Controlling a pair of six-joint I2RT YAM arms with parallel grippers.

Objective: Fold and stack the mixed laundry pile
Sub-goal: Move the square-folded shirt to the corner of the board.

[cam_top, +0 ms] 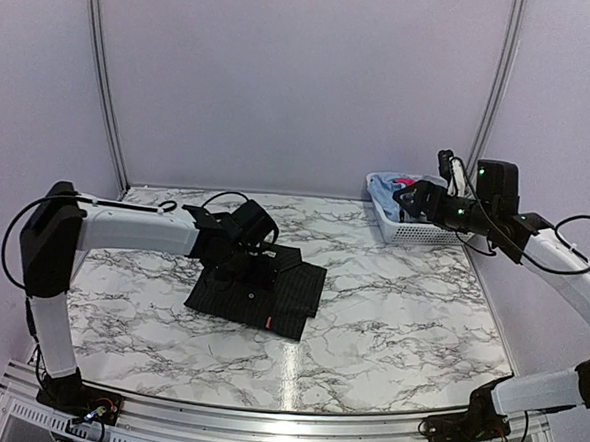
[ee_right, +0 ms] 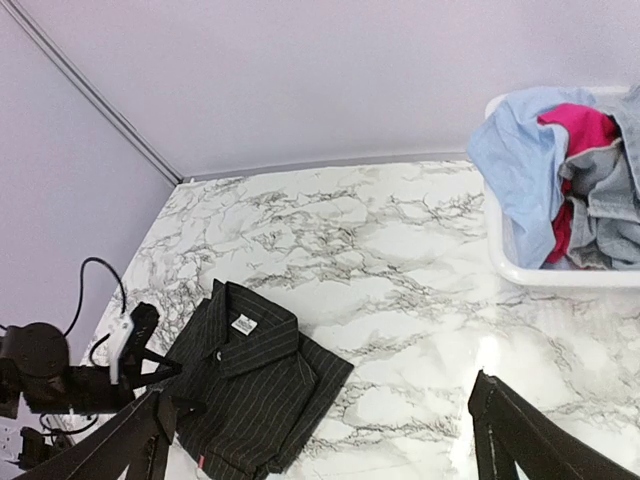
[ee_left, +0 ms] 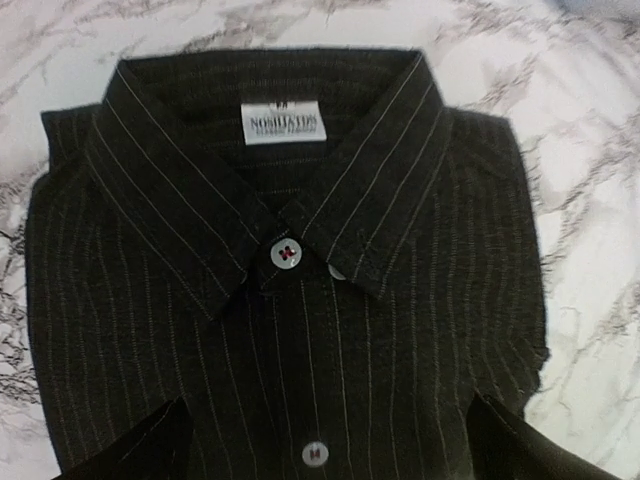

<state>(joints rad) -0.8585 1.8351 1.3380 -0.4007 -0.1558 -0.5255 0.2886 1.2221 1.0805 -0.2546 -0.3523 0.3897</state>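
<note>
A black pinstriped shirt lies folded and buttoned on the marble table, collar up and its white label showing. My left gripper hovers open just above the shirt's front, with only cloth below its spread fingers. The rest of the mixed laundry pile sits in the white basket: a light blue piece, a pink-red one and a grey-blue one. My right gripper is raised beside the basket, open and empty.
The white lattice basket stands at the table's back right corner, close to the wall. Pale walls close in the back and both sides. The left arm and its cable reach in from the left. A metal rail runs along the near edge.
</note>
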